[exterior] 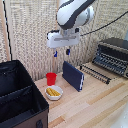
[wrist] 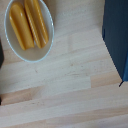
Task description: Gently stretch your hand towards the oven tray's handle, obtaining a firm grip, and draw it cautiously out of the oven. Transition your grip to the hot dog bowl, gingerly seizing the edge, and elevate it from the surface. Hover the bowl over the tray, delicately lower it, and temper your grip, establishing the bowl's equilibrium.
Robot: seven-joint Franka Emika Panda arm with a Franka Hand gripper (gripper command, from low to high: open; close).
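**Hand held high and empty above the tabletop, bowl not yet grasped**

The hand (exterior: 61,52) was seen raised well above the tabletop (exterior: 90,102), its two blue-tipped fingers (exterior: 55,53) spread apart with nothing between them. The hot dog bowl (exterior: 53,92) was found resting on the tabletop near the corner by the big black bin (exterior: 17,95), just beside the red cup (exterior: 51,78), with the dark blue slab (exterior: 73,75) propped upright close by. In the wrist view the bowl (wrist: 28,29) and the edge of the slab (wrist: 116,37) were shown on the pale wood, but no fingers were visible. The oven (exterior: 114,55) was placed at the exterior view's right, and the oven tray (exterior: 96,72) appeared to be lying on the tabletop in front of it, already drawn out.

Several risks were judged to lie ahead. A descent slightly off line could bring a finger down on the hot dog pieces instead of the rim. The cup or the slab could be knocked over, given how closely the bowl was crowded. A thin rim pinch could let the bowl tilt and spill in transit, and on thin parallel bars an off-centre bowl could be left rocking.
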